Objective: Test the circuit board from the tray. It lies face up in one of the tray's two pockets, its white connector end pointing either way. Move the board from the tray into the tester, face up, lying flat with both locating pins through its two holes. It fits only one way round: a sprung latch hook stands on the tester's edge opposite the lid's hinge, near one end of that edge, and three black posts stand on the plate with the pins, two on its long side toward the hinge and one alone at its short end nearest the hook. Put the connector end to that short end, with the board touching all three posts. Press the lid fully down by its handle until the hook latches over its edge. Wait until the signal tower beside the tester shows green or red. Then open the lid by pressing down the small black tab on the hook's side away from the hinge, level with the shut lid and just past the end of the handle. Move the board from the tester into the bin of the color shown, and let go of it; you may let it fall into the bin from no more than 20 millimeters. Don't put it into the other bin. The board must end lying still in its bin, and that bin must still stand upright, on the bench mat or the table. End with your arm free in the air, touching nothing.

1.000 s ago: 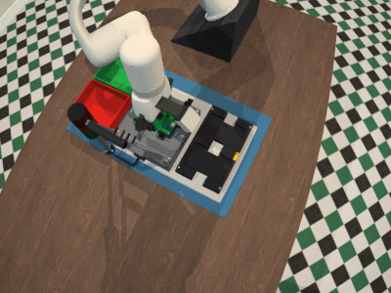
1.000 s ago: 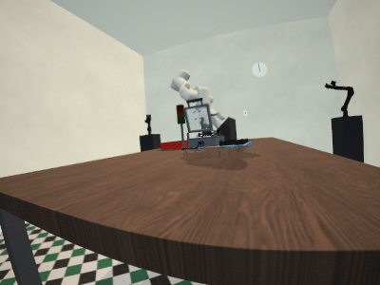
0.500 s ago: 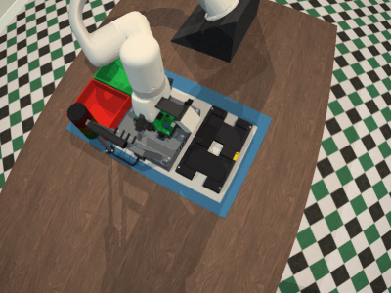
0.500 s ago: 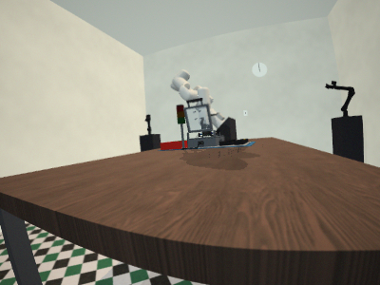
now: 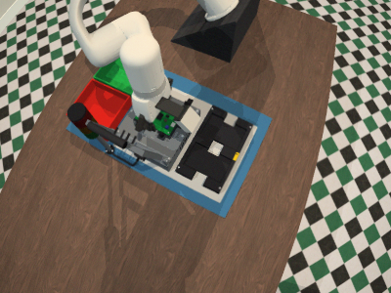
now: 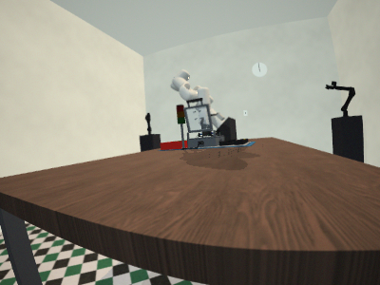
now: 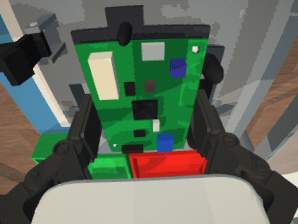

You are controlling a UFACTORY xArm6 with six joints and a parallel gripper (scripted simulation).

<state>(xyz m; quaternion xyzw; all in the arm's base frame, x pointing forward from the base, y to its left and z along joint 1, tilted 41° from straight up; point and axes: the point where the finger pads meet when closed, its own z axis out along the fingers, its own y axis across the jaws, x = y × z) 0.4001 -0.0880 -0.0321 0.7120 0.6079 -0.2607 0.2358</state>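
The green circuit board (image 7: 142,120) (image 5: 164,119) is face up over the tester's plate, its white connector (image 7: 103,75) at the end by the single black post (image 7: 125,34). Light dots show at its holes; whether it is fully down on the pins cannot be told. My gripper (image 7: 145,104) is shut on the board, its pads against both long edges. Another black post (image 7: 213,69) stands by the right long side. The latch hook (image 7: 22,60) stands at the left. The tester's lid (image 6: 198,119) stands open. No lamp on the signal tower (image 6: 180,114) (image 5: 78,113) looks clearly lit.
The black tray (image 5: 201,158) shows no board in either pocket. The red bin (image 5: 100,104) (image 7: 167,162) and green bin (image 5: 112,75) (image 7: 107,165) stand beyond the tester. The black lid handle (image 5: 108,134) rises near the signal tower. All stand on the blue mat (image 5: 222,207).
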